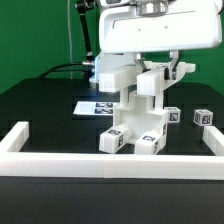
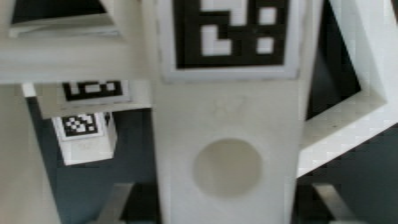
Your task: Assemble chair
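Chair point(image 1: 138, 108) parts, white and blocky with small black-and-white tags, stand as a partly joined cluster at the middle of the dark surface point(image 1: 40, 105), directly under the white arm point(image 1: 140, 35). In the exterior view the lowest pieces of the cluster rest on the surface at 6 o'clock, tags facing the camera, just behind the front stretch of the low white border rail point(image 1: 100, 162). Two small tagged blocks point(image 1: 172, 115) sit loose at 3 o'clock from the cluster. They are apart from each other, and the outer one is near the side stretch of the rail. The marker board point(image 1: 98, 105) lies flat at about 9 o'clock from the cluster, just beside it and partly hidden behind it.

The tool point(image 2: 217, 205) is closed on a level bar at the top of the cluster. In the wrist view the bar fills the gap between the two fingers point(image 2: 322, 203), which flank it closely on either side. The bar carries a square tag point(image 2: 231, 35) at one end and a shallow oval recess point(image 2: 228, 165) on its face. Further off beside the bar, two more tagged white faces point(image 2: 84, 125) show, but which parts they belong to cannot be told.
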`<state>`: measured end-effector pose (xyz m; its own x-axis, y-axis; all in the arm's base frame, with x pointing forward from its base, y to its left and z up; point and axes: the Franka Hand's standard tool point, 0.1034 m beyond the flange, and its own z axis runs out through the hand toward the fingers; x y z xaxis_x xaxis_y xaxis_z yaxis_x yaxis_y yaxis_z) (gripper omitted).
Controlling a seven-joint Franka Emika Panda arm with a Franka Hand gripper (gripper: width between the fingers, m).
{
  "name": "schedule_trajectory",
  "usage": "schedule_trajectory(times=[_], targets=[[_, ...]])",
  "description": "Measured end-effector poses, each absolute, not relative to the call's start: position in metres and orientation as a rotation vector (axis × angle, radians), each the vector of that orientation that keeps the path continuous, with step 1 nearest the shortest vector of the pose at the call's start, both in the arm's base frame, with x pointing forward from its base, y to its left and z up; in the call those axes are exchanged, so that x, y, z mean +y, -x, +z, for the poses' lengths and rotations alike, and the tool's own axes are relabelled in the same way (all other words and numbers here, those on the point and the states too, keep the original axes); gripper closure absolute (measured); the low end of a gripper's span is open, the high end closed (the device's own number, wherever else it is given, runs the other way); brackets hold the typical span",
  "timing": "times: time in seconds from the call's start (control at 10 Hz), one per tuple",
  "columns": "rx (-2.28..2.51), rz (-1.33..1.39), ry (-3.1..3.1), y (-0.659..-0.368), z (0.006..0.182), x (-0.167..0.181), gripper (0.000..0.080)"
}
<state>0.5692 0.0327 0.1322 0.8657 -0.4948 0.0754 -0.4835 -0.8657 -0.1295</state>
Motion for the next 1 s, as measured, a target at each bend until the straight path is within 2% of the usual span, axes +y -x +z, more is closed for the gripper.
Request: schedule_trajectory(times=[1.0], targets=[[0.658, -0.167, 2.965, -0.5685, 0.1317, 0.0339, 0.0509]])
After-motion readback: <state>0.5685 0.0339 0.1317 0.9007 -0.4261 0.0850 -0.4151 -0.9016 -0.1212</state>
